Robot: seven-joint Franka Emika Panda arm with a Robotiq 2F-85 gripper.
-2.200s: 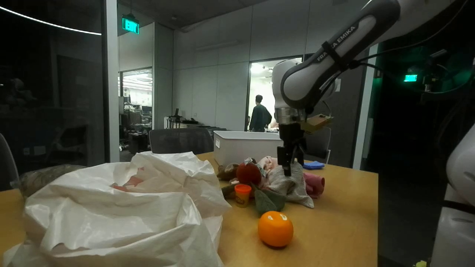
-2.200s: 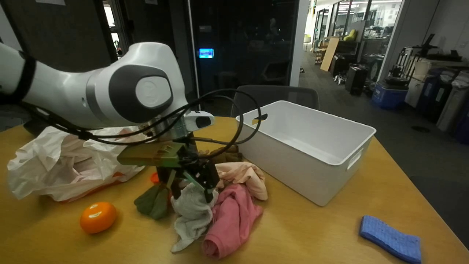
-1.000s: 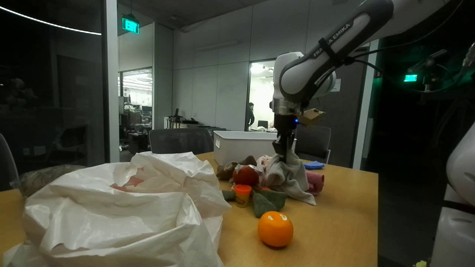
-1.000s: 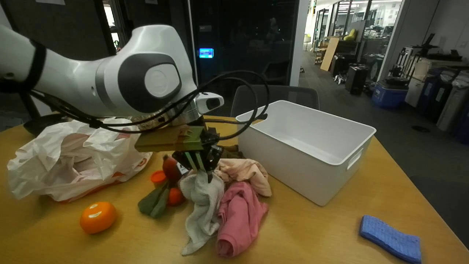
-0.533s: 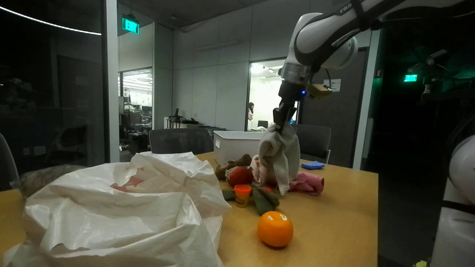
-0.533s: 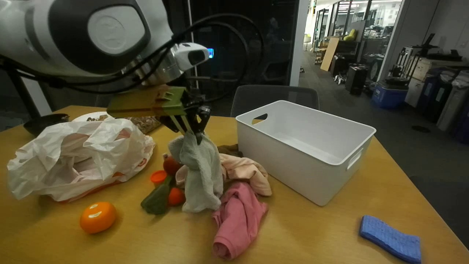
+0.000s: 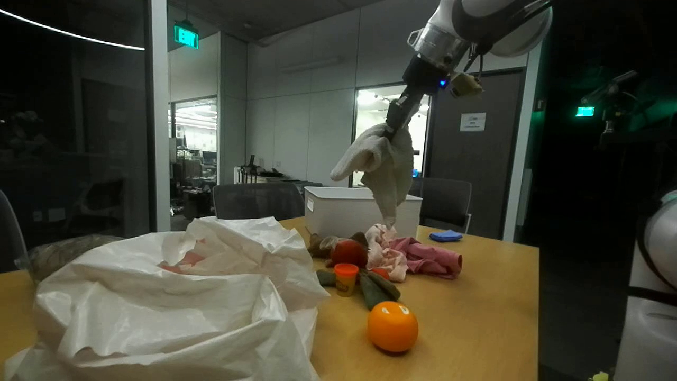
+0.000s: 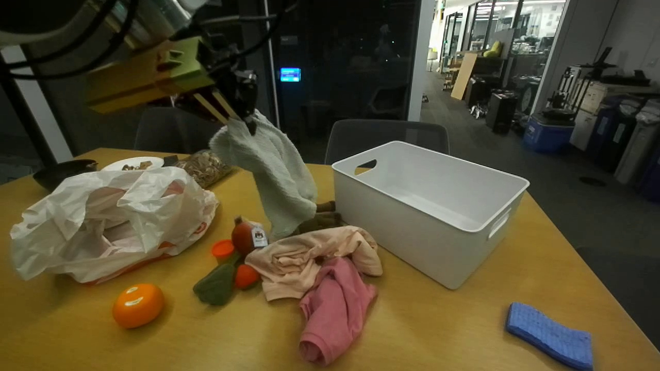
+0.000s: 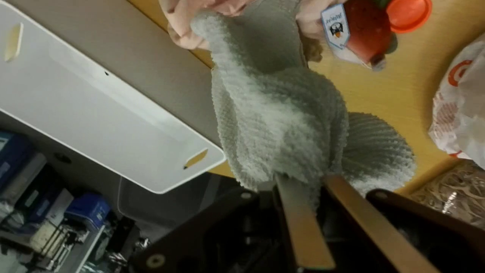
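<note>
As hand (image 9: 307, 182) stands closed on grey cloth (image 8: 273, 175), cloth hangs over table (image 8: 438, 330), outside white bin (image 8: 407, 232); just beside bin, peach cloth (image 8: 289, 268); near bin, pink cloth (image 8: 335, 312); farther from bin, tagged red item (image 8: 241, 237); well apart from bin, orange fruit (image 8: 138, 307) and plastic bag (image 7: 174, 312)

In an exterior view, you have the towel (image 8: 276, 178) between the bag (image 8: 72, 216) at left and the bin (image 8: 407, 232) at right, the fruit (image 8: 138, 306) before the bag, the clothes (image 8: 332, 293) front-left of the bin, and a chair (image 8: 389, 136) behind it.
</note>
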